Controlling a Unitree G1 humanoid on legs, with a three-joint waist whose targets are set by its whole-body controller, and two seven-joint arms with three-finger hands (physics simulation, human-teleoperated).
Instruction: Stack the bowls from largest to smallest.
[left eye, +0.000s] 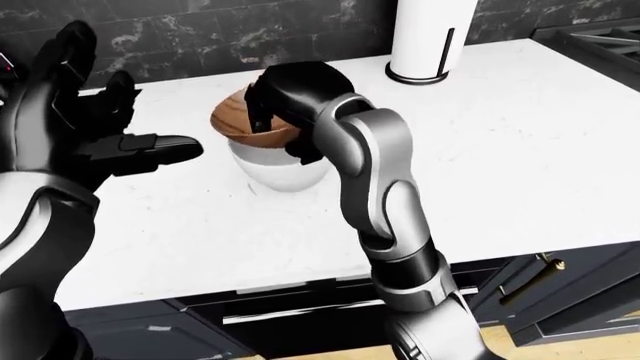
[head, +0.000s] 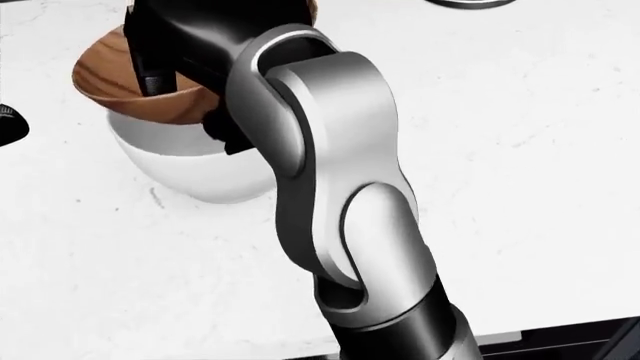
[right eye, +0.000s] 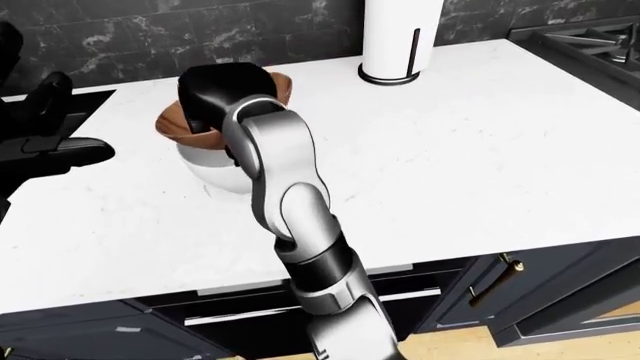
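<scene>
Landmark: the white bowl sits on the white counter.
Wooden bowl: the wooden bowl is right on top of the white bowl and partly inside it. It looks tipped, with its open side facing up and toward the left of the head view.
Right hand: the right hand is over the white bowl, and its fingers are curled round the wooden bowl's rim.
Left hand: the left hand is to the left of the white bowl, not touching it. Its fingers are spread wide and it holds nothing.
Nearer hand: the right one.
Long axis: both bowls are round, so there is none.
Next move: likely to let the wooden bowl drop level into the white bowl.
</scene>
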